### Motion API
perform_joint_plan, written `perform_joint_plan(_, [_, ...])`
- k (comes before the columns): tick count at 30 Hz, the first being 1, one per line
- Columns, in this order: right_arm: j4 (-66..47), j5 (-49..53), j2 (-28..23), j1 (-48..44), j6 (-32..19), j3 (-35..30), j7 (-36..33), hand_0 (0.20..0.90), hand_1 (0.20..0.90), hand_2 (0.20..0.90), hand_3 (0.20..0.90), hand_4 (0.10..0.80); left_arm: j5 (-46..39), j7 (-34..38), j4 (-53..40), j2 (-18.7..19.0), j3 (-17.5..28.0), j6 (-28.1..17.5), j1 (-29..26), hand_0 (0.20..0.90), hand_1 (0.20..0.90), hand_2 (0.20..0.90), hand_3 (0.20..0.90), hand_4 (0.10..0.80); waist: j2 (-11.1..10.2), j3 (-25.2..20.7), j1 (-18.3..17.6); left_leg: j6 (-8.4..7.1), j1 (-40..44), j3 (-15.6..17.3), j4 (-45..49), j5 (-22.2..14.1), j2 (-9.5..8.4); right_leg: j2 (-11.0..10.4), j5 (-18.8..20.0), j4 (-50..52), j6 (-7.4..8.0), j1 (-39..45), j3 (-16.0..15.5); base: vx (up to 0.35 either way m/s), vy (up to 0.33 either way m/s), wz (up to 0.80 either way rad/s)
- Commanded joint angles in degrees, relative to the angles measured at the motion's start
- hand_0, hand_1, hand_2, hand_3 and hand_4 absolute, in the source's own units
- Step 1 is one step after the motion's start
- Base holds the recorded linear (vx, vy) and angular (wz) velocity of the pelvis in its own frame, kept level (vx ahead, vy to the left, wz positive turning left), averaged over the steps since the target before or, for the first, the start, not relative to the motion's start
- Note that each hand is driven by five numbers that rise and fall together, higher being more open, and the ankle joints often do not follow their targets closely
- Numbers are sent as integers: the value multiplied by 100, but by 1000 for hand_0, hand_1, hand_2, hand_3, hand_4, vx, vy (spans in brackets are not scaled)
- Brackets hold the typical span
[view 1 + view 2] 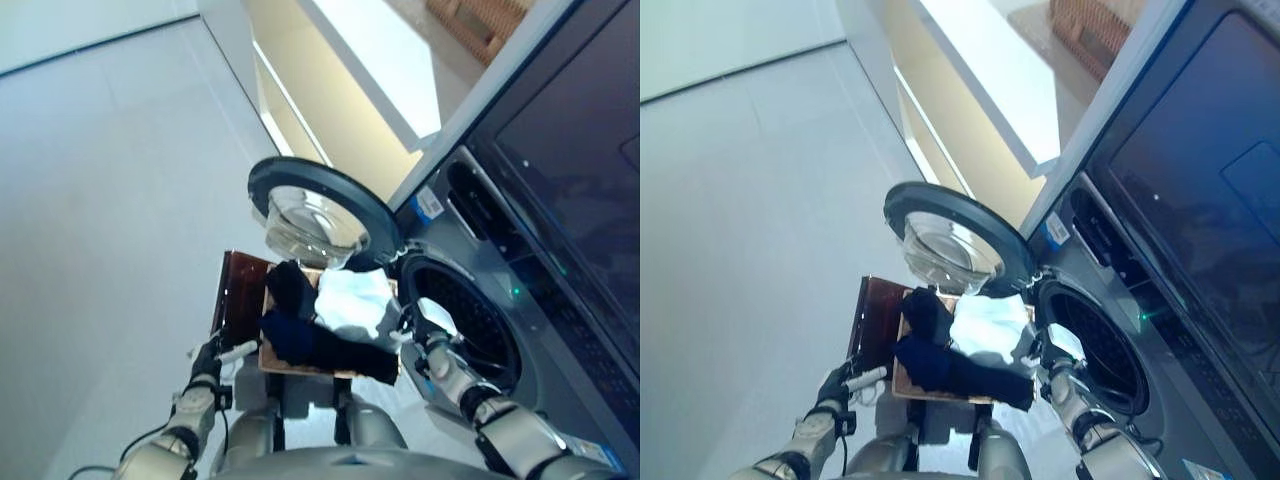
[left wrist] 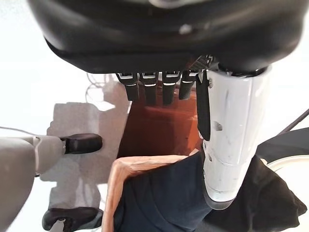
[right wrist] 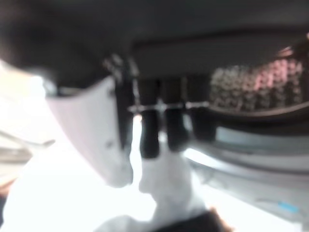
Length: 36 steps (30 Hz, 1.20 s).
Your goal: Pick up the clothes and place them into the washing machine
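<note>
Pale floor; washer door open. Basket w/ dark clothes. R hand pinches white cloth at drum's 9 o'clock. L hand fingers relaxed, empty. No legible print.

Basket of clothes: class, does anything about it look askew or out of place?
Yes. A dark garment droops over the basket edge toward the washer opening, and a white cloth is heaped loosely on top. The right robot hand pinches the white cloth by the open door.
</note>
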Motion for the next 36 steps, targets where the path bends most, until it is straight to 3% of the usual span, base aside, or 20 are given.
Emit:
perform_joint_plan(1, [-185, 130, -287, -187, -200, -41, -250, 200, 200, 200, 200, 300, 162, -39, 242, 37, 333, -210, -226, 900, 900, 900, 900, 800, -79, -42, -27, -355, 28, 9, 401, -484, -213, -204, 309, -339, 228, 272, 140, 39, -22, -6])
perform_joint_plan(3, [-179, 149, -268, -149, -220, -57, -238, 200, 200, 200, 200, 300, 175, -49, 251, 43, 356, -213, -216, 900, 900, 900, 900, 800, -79, -81, -34, -356, 67, 0, 356, -478, -198, -191, 288, -346, 226, 292, 141, 16, -10, -2])
perform_joint_plan(4, [-161, 168, -251, -158, -235, -45, -221, 499, 499, 499, 499, 514, 165, -41, 247, 54, 356, -219, -236, 900, 900, 900, 900, 800, -84, -83, -30, -357, 51, -1, 350, -466, -191, -191, 291, -347, 219, 277, 135, -18, -24, 5])
perform_joint_plan(5, [-161, 167, -248, -179, -235, -12, -219, 499, 499, 499, 499, 514, 155, -30, 229, 52, 342, -229, -251, 900, 900, 900, 900, 800, -83, -76, -31, -357, 22, -9, 357, -457, -196, -191, 295, -339, 215, 246, 129, -21, -17, 5])
perform_joint_plan(6, [-160, 167, -248, -179, -235, -12, -219, 848, 848, 848, 848, 763, 155, -30, 229, 52, 342, -229, -251, 900, 900, 900, 900, 800, -83, -78, -33, -357, 18, -10, 358, -457, -196, -191, 294, -338, 215, 243, 128, -52, -18, 9])
perform_joint_plan(7, [-185, -16, -229, -275, -204, 169, -217, 900, 900, 900, 900, 800, 151, -19, 200, 55, 307, -235, -310, 900, 900, 900, 900, 800, -80, -62, -18, -359, -74, -23, 380, -419, -206, -197, 311, -322, 207, 164, 106, -52, -23, 10])
perform_joint_plan(13, [-449, -925, -214, -673, -111, 1023, -307, 900, 900, 900, 900, 800, 26, -2, 64, -2, 149, -314, -495, 900, 900, 900, 900, 800, -35, 207, 44, -341, -464, -55, 541, -362, -245, -214, 344, -187, 175, -179, 92, -76, -6, 7])
perform_joint_plan(21, [-302, -1564, 11, -1308, 151, 1600, -567, 900, 900, 900, 900, 800, -238, 125, -34, -62, -57, -394, -620, 900, 900, 900, 900, 800, 132, 600, 147, -328, -955, -45, 737, -301, -274, -274, 338, 131, 140, -688, 109, -71, 32, 4])
perform_joint_plan(36, [-222, -1925, 15, -1716, 360, 1788, -888, 900, 900, 900, 900, 800, -329, 289, -121, -82, -219, -492, -779, 900, 900, 900, 900, 800, 99, 764, 204, -344, -1420, -64, 877, -251, -336, -336, 492, 86, 183, -1018, 48, -23, 20, 3])
